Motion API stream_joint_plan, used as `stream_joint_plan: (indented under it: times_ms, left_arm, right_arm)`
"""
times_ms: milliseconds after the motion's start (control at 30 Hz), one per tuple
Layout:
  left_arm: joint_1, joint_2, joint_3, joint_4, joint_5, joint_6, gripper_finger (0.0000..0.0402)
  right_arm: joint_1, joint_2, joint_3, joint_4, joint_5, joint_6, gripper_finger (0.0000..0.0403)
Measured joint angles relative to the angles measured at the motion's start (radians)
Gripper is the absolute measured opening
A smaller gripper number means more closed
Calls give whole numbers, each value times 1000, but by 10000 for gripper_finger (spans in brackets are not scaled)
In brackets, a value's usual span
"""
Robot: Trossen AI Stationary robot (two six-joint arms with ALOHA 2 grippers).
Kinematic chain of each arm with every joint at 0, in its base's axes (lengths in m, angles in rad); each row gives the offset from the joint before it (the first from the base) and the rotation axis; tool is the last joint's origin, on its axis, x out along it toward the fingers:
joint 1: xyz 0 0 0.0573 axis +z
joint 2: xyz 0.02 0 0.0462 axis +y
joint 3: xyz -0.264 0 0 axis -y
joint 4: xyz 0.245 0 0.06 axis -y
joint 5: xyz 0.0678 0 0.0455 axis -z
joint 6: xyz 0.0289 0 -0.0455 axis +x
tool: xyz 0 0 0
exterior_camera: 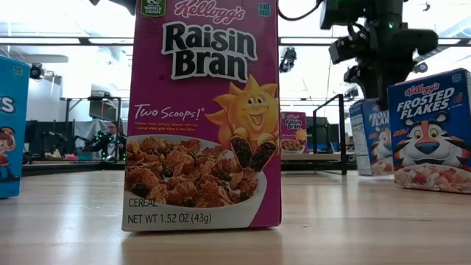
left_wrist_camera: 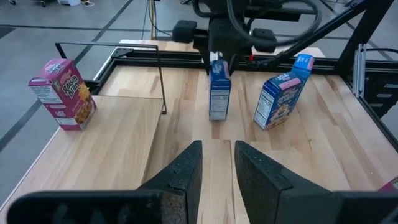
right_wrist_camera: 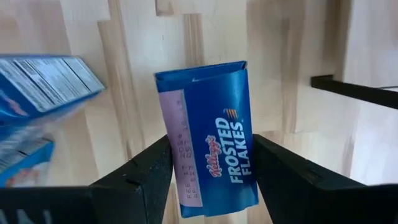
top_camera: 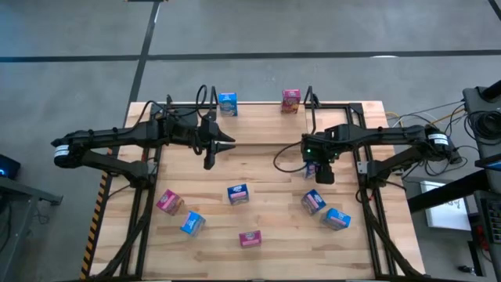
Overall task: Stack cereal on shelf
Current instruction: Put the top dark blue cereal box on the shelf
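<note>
A blue Frosted Flakes cereal box (right_wrist_camera: 211,143) stands upright on the table right of the middle. My right gripper (top_camera: 317,169) points down over it and is part open at its top. My left gripper (left_wrist_camera: 217,165) hovers left of the middle, aimed toward that box. It is open by a narrow gap with nothing between its fingers. The shelf (left_wrist_camera: 118,137), a pale tier with thin black posts, runs along the far edge. A pink Raisin Bran box (left_wrist_camera: 62,93) stands on the tier. A blue box (top_camera: 228,103) stands farther left at the far edge. My right gripper is about to pinch the blue box's top end (right_wrist_camera: 205,186) between its two fingers, one on each broad face just under the folded flap. The fingers come from above, pointing down. The box stands upright with its bottom (left_wrist_camera: 217,117) on the table.
A tilted blue box (left_wrist_camera: 283,93) stands close beside the upright one. Several more boxes lie on the near half: blue (top_camera: 238,193), pink (top_camera: 168,202), blue (top_camera: 192,223), pink (top_camera: 250,238), blue (top_camera: 337,218). A black tube frame (top_camera: 368,196) edges the table.
</note>
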Motion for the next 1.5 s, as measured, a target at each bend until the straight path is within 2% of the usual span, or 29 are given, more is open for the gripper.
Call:
stream_joint_plan:
  times_ms: [267, 433, 700, 1000, 1100, 1200, 1500]
  left_arm:
    - [0, 0, 0, 0, 0, 26, 77]
    - [0, 0, 0, 1, 0, 58, 77]
    - [0, -2, 0, 10, 0, 75, 77]
    - [-2, -98, -46, 48, 0, 75, 77]
    - [-2, -164, -103, 92, 0, 71, 77]
    - [-2, -227, -151, 126, 0, 67, 77]
    - [-2, -341, -183, 137, 0, 67, 75]
  right_arm:
    - [0, 13, 216, -56, 3, 72, 196]
    - [0, 75, 375, -55, 21, 93, 196]
    - [-10, 288, 613, -52, 174, 12, 196]
    - [-121, 544, 853, -2, 185, -205, 196]
    - [-180, 611, 921, 2, 152, -262, 196]
    - [-249, 653, 959, 50, 55, -298, 196]
    - [-415, 705, 980, 137, -153, -360, 193]
